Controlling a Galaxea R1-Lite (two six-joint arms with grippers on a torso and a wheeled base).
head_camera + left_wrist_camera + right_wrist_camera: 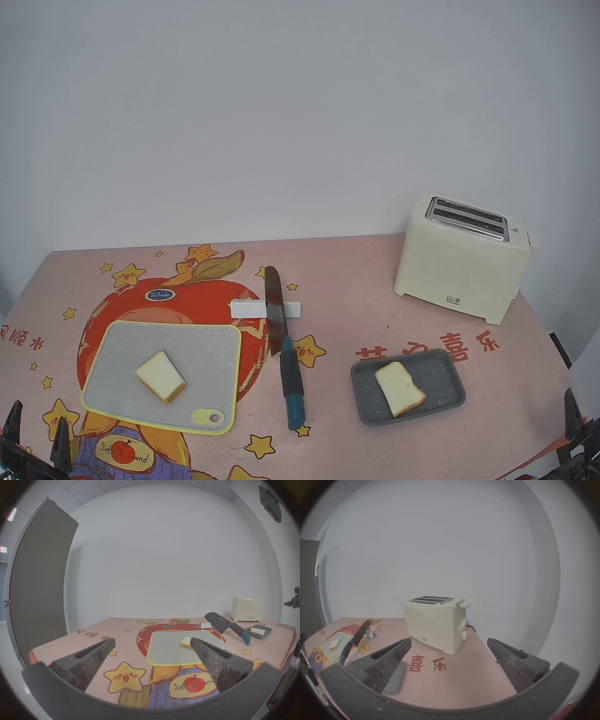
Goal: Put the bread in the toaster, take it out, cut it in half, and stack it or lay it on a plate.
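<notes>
One bread half [161, 375] is recorded on the cutting board [203, 350], lower left; the second half [399, 388] is laid on the plate [442, 376], lower right, with the knife [283, 350] between. Left tool [152, 640] and right tool [449, 640] are spread wide, nothing held.

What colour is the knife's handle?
Dark-bladed kitchen knife's handle: teal with a dark grey section, best in head view.

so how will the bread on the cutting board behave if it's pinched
Probably soft: the bread piece looks thick and spongy, so a hard pinch would likely squash it. It seems light and lies flat on the cutting board, so it should not roll, though a push may slide it.
</notes>
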